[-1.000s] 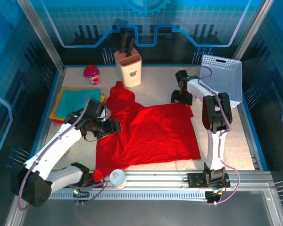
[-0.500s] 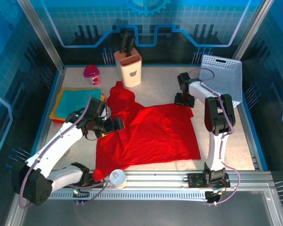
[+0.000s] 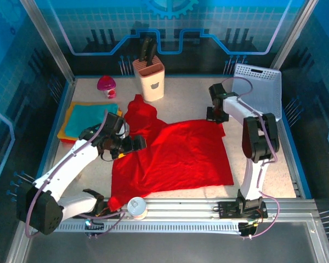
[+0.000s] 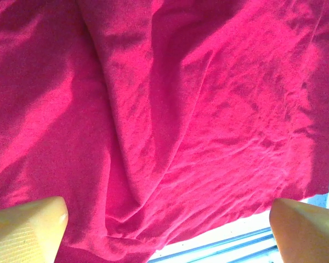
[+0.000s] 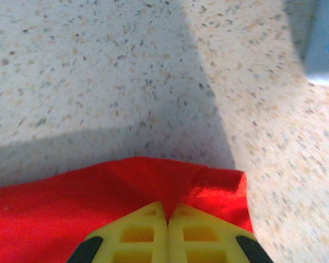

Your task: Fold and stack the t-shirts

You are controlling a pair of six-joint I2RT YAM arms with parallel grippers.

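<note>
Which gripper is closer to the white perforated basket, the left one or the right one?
Right. The right gripper sits just left of the basket, shut on the far right corner of the red t-shirt. The left gripper is open over the shirt's left side, much farther away.

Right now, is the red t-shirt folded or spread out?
Mostly spread: the red t-shirt lies wide and flat, rumpled at its far-left part.

Bright overhead light, soft shadows, oversaturated red t-shirt [image 3: 175, 153]
</note>
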